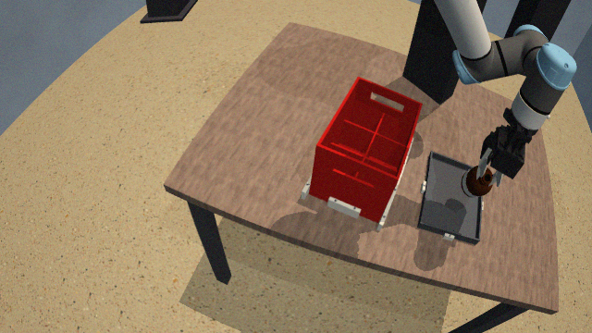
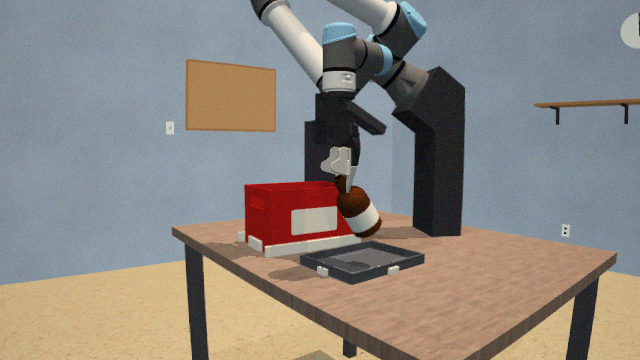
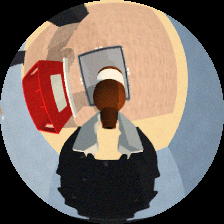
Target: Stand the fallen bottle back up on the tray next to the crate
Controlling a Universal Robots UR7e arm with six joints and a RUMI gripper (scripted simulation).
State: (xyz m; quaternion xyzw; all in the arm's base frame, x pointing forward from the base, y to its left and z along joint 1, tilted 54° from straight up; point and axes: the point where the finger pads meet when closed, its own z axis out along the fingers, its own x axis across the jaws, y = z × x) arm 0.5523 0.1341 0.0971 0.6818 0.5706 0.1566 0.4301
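Observation:
A brown bottle (image 1: 474,186) (image 2: 354,202) (image 3: 109,94) with a white label hangs tilted, neck up and base slanting down. My gripper (image 1: 488,178) (image 2: 344,181) (image 3: 109,111) is shut on its neck. In the exterior view the base leans toward the right and is clear above the tray (image 1: 437,185) (image 2: 353,276) (image 3: 90,62), a shallow dark grey tray with a raised rim. In the top view the bottle shows over the tray's right side, near the back. The bottle's neck is partly hidden by the fingers.
The red crate (image 1: 351,185) (image 2: 274,220) (image 3: 44,95), open on top with dividers, stands beside the tray, left of it in the top view. White strips (image 1: 344,207) (image 2: 310,246) lie along its base. Small white blocks (image 1: 449,237) (image 2: 394,270) sit against the tray's sides.

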